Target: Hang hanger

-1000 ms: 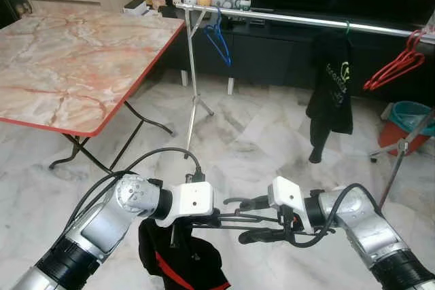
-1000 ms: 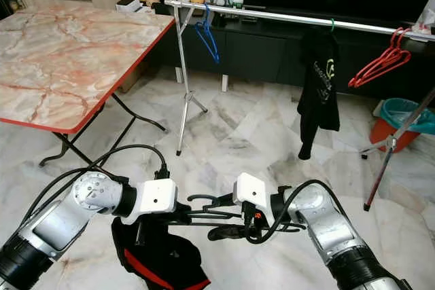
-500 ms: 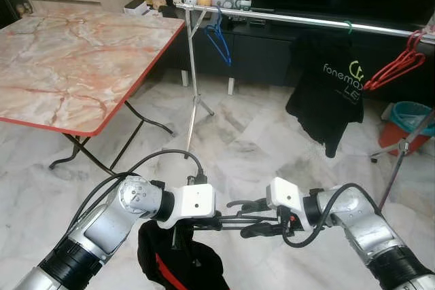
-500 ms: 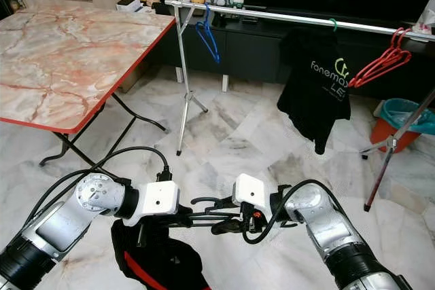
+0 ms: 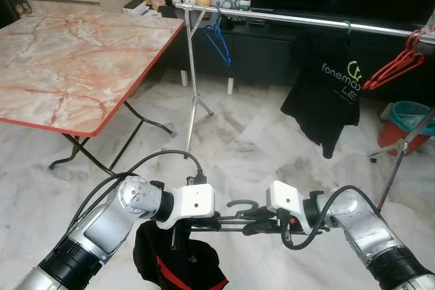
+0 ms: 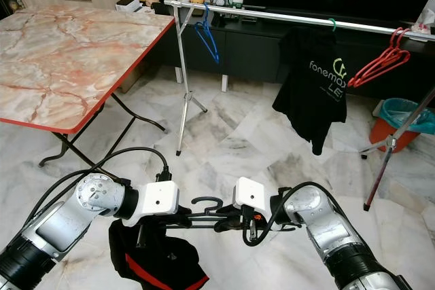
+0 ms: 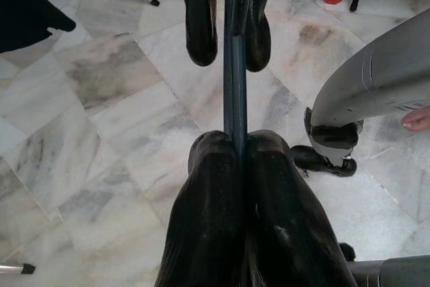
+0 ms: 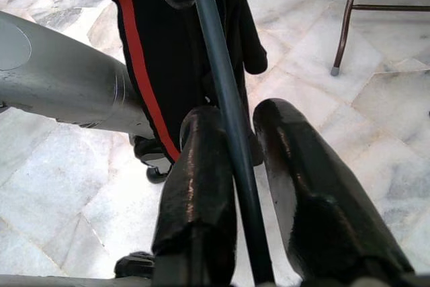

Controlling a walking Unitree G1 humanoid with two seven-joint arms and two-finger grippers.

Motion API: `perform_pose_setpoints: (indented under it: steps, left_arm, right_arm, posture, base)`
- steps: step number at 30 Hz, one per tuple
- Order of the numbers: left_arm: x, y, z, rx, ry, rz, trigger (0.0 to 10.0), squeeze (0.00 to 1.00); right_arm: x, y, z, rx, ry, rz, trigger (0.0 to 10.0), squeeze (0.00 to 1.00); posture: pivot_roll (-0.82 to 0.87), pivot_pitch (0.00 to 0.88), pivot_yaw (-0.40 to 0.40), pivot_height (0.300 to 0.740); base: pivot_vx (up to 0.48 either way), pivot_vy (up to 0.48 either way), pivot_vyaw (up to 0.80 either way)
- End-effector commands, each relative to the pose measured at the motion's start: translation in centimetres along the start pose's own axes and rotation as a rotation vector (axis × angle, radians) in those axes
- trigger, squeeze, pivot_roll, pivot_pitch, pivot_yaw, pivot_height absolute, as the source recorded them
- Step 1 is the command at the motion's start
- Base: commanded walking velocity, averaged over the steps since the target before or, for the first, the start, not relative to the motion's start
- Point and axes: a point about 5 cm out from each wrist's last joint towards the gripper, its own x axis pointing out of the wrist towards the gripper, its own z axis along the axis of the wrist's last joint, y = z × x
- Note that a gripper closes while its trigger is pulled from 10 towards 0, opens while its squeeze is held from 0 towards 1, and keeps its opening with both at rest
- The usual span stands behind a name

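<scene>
A dark hanger (image 5: 238, 221) is held level low in front of me, its hook (image 5: 239, 204) pointing up. A black garment with a red stripe (image 5: 180, 266) hangs from it under my left arm. My left gripper (image 5: 219, 222) is shut on the hanger's bar; in the left wrist view its fingers (image 7: 215, 213) pinch the bar. My right gripper (image 5: 250, 227) faces it from the other side, its fingers (image 8: 201, 179) partly open around the same bar. The metal clothes rail (image 5: 306, 20) runs across the room far ahead of both grippers.
On the rail hang a blue hanger (image 5: 219, 39), a black printed T-shirt (image 5: 326, 93) and red hangers (image 5: 394, 66). A marble-top folding table (image 5: 68, 59) stands at the left. A teal bucket (image 5: 411, 117) sits far right. Marble floor lies between me and the rail.
My right gripper's fingers, spread wide a second ago, have closed partway around the hanger bar. The T-shirt on the rail has swung round and now shows its print.
</scene>
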Motion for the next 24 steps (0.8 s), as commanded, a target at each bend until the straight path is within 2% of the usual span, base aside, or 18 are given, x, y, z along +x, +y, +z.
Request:
perform_pose_setpoints:
  steps: [1, 14, 15, 16, 24]
  left_arm:
    - [-0.47, 0.67, 0.98, 0.038, -0.029, 0.015, 10.0, 0.0]
    - [-0.51, 0.65, 1.03, 0.036, -0.034, 0.027, 10.0, 0.0]
    - [-0.52, 0.63, 1.04, 0.03, -0.038, 0.027, 10.0, 0.46]
    - [-0.58, 0.6, 1.14, 0.018, -0.052, 0.017, 10.0, 1.0]
    - [-0.62, 0.81, 1.29, 0.013, -0.062, 0.026, 10.0, 1.0]
  right_arm:
    - [0.19, -0.22, 0.04, -0.001, 0.008, -0.009, 0.0, 0.0]
    - [0.24, -0.49, 0.19, 0.0, -0.006, -0.031, 0.0, 0.0]
    - [0.22, -0.51, 0.17, -0.001, -0.005, -0.031, 0.0, 0.0]
    - [0.22, -0.59, 0.18, -0.002, -0.005, -0.034, 0.0, 0.0]
    - [0.38, -0.61, 0.14, -0.003, -0.004, -0.038, 0.0, 0.0]
  posture:
    - [0.13, 0.0, -0.016, 0.74]
    - [0.13, 0.0, -0.015, 0.74]
    - [0.13, 0.0, -0.015, 0.74]
    - [0.13, 0.0, -0.015, 0.74]
    - [0.13, 0.0, -0.014, 0.74]
  base:
    - [0.0, 0.0, 0.0]
    - [0.0, 0.0, 0.0]
    - [0.0, 0.0, 0.0]
    - [0.0, 0.0, 0.0]
    - [0.0, 0.0, 0.0]
